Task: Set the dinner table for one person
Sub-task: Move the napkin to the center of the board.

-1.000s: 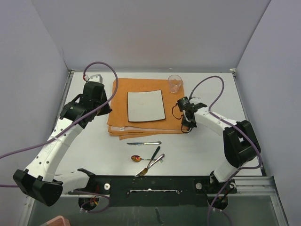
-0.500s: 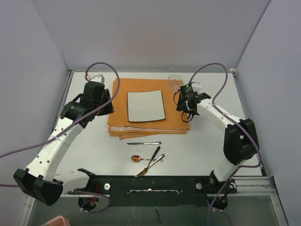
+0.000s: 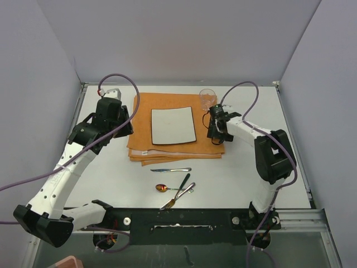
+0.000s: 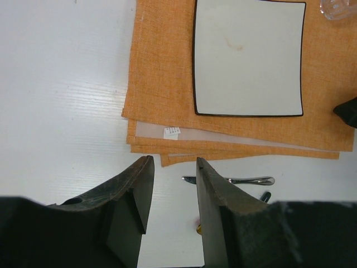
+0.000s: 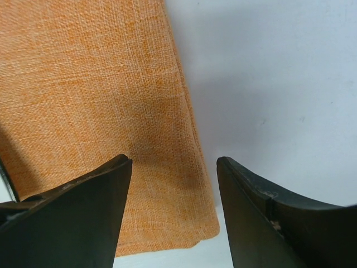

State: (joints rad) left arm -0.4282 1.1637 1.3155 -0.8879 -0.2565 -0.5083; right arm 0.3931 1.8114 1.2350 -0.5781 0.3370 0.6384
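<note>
**One plate, one glass, one cloth; both grippers empty**

From overhead I count one folded orange cloth (image 3: 142, 120) lying on the far middle of the dinner table (image 3: 111, 173). One square white plate (image 3: 173, 125) sits on top of it, and one clear glass (image 3: 207, 99) stands at its far right corner. Nearer the arm bases lies one knife (image 3: 170, 170) on its own. Just below it is a crossed cluster with a copper-bowled spoon (image 3: 162, 187). I cannot count the pieces in that cluster for certain.

The left wrist view adds what the top view misses. The cloth shows several layers at its near edge, with a small white label (image 4: 172, 132), and there is a faint mark on the plate. It catches only a sliver of the glass.

The left gripper (image 4: 174, 167) hangs over bare table beside the cloth's near left corner, fingers slightly apart with nothing between them.

The right wrist view shows only the weave and the cloth's right edge. The right gripper (image 5: 173, 167) stands wide apart above that edge, empty.
</note>
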